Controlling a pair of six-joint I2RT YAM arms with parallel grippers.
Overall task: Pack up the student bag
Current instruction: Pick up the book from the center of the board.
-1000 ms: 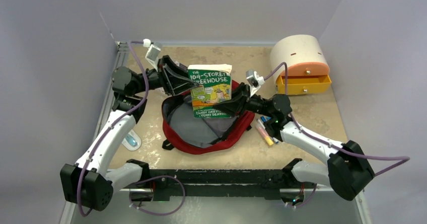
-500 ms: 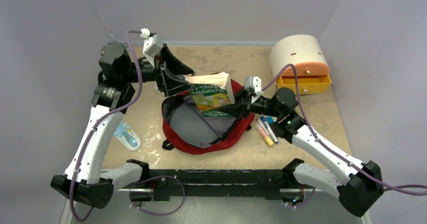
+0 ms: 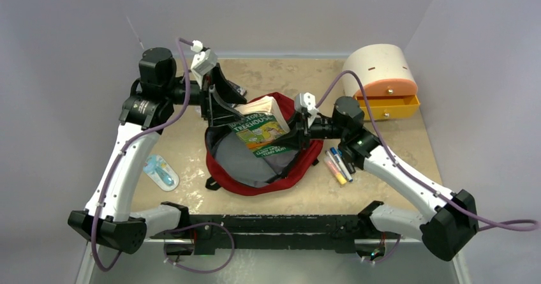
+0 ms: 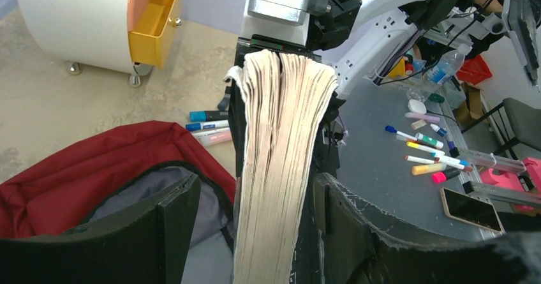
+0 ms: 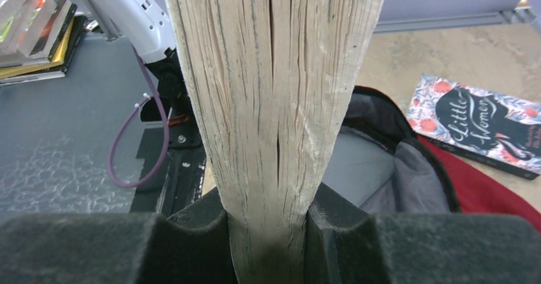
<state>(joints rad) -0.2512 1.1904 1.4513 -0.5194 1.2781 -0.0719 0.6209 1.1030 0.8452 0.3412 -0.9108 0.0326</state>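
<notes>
The student bag (image 3: 255, 169) lies unzipped mid-table, its grey lining showing. Above its far rim hangs a green paperback, "104-Storey Treehouse" (image 3: 260, 131), tilted cover-up. My right gripper (image 3: 292, 134) is shut on the book's right end; in the right wrist view the page block (image 5: 274, 92) is pinched between both pads (image 5: 348, 233). My left gripper (image 3: 223, 108) is open at the book's left end. Its fingers (image 4: 175, 226) straddle the page edge (image 4: 281, 169) with a gap on each side. The bag's red fabric (image 4: 96, 163) lies below.
The cream-and-orange drawer box (image 3: 381, 73) stands back right with its yellow drawer (image 3: 385, 107) pulled out. Markers (image 3: 338, 163) lie right of the bag. A blue packaged item (image 3: 161, 172) lies left of it. A "Little Women" book (image 5: 478, 127) rests beyond the bag.
My left gripper has opened and let go of the book. The right gripper has tilted the book in place over the bag's opening.
</notes>
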